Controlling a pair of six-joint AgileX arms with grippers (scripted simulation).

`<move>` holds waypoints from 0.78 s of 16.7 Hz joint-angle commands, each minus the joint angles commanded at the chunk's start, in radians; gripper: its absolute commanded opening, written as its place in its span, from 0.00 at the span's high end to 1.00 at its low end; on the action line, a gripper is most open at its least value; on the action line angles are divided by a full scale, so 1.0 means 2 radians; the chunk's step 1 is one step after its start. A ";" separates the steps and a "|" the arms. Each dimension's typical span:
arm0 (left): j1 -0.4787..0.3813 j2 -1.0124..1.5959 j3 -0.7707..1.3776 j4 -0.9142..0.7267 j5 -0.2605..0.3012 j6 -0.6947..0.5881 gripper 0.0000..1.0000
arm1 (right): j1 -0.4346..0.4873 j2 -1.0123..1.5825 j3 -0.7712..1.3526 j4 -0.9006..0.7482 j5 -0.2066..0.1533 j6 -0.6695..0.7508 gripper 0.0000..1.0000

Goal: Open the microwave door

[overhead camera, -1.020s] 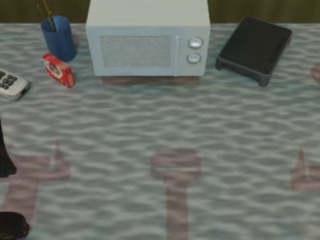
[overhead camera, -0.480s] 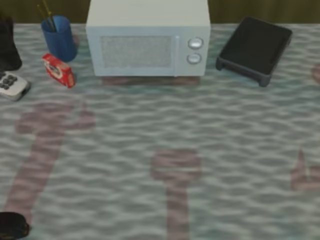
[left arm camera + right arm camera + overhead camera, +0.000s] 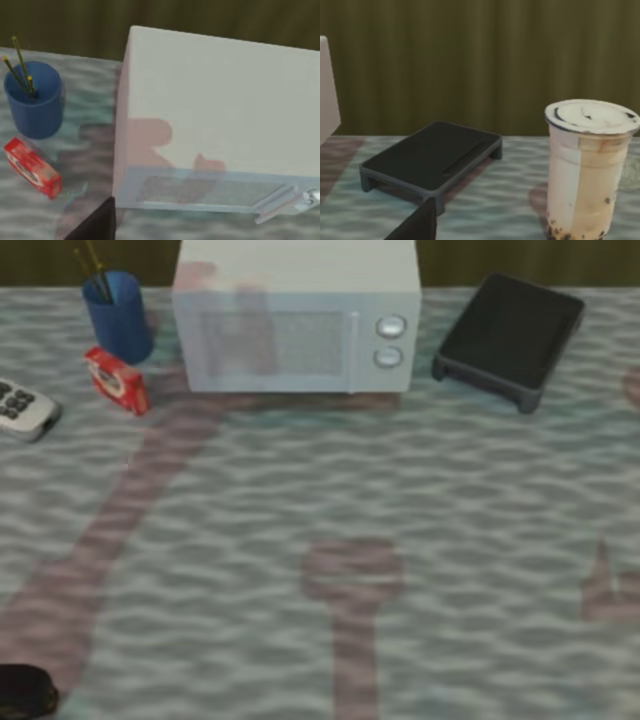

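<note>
The microwave [image 3: 296,316] sat at the upper centre of the top view, its microwave door [image 3: 272,345] flush and shut, handle [image 3: 274,200] beside the knobs [image 3: 390,341]. A long arm shadow crossed the table [image 3: 400,500] from lower left onto the door, so the left arm seemingly hung above it, likely lining up on the handle. Neither gripper showed (only a dark sliver in each wrist view), so I cannot tell their opening or hold. The right wrist view faced a black box [image 3: 432,162] and drink cup [image 3: 587,170].
</note>
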 joint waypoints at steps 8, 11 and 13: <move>-0.088 0.333 0.348 -0.189 -0.046 -0.080 0.00 | 0.000 0.000 0.000 0.000 0.000 0.000 0.00; -0.107 0.411 0.423 -0.232 -0.058 -0.099 0.00 | 0.000 0.000 0.000 0.000 0.000 0.000 0.00; -0.115 0.440 0.452 -0.249 -0.062 -0.106 0.00 | 0.000 0.000 0.000 0.000 0.000 0.000 0.00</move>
